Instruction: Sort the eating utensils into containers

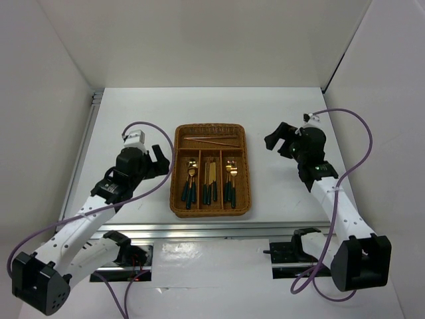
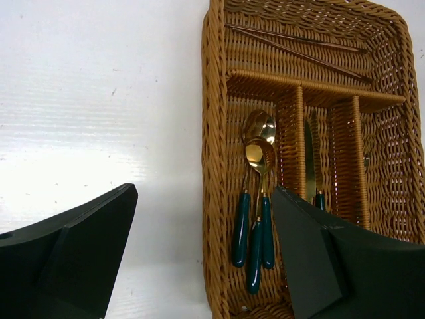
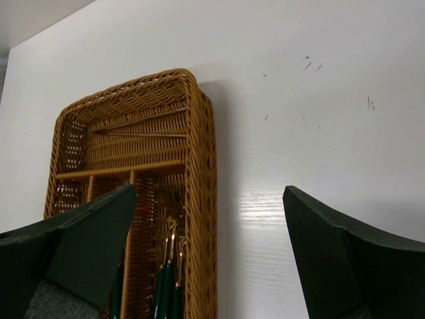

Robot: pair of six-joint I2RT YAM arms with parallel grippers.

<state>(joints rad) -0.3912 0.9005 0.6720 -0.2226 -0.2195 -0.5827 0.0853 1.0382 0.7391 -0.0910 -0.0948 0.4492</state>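
Looking down from above, we see the wicker tray lying on the white table between the two arms, with its long side running away from the bases. The crosswise slot at the far end holds the chopsticks, which lie across it at a slight angle to one another.

Of the three long slots, the left one holds the spoons. Their gold bowls overlap toward the far end and their green handles point to the near end. The middle slot holds the knives, and the right one holds the forks, also with their handles nearest us. From the overhead camera each slot seems to hold about three pieces, but they overlap too closely for us to count them with certainty.

The left gripper hangs beside the tray's left rim near the spoon slot. Its jaws are spread wide with nothing between them. The right gripper hovers over bare table just beside the tray's right wall, also spread wide and carrying nothing. Neither one touches the tray or any utensil.
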